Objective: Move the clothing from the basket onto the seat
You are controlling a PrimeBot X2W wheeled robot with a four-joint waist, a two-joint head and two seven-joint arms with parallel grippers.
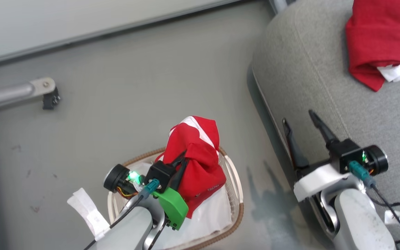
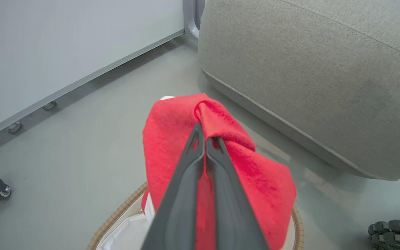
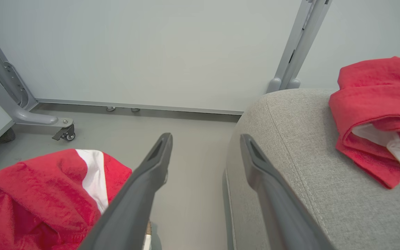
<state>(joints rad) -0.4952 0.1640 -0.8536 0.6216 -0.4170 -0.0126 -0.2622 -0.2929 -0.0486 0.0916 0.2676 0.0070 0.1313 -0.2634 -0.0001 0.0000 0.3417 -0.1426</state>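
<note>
A: Head view: the first garment (image 1: 377,45) lies folded on the seat (image 1: 307,76), up at one o'clock. The second garment (image 1: 203,166) is bunched above the basket (image 1: 234,187) at six.

B: And the left gripper (image 1: 184,156) has hold of it! In the left wrist view the fingers (image 2: 182,187) nearly meet, with a fold of red cloth pinched at their tips.

A: So this is the pick of the second piece, grasp made and the carry to come?

B: That's my read. The cloth's lower edge seems to drape on the white liner (image 1: 214,211), though I can't tell if it's clear of it. The next move calls for a rise straight up past the woven rim. Then a swing toward two o'clock, over the seat's rounded edge.

A: And the right gripper (image 1: 297,116)?

B: Fingers spread wide, holding nothing, poised at the seat's near edge at four o'clock.

A: How do the views differ?

B: The head view half hides the pinch behind the gripper's body, while the left wrist view lays it bare. The right wrist view adds the white stripe on the basket piece at eight o'clock and the striped trim on the seat piece at three. It also has a castor (image 3: 66,133) at nine by the wall.

A: Any risks?

B: It looks a thin pinch, so the cloth could slip on the way.
</note>
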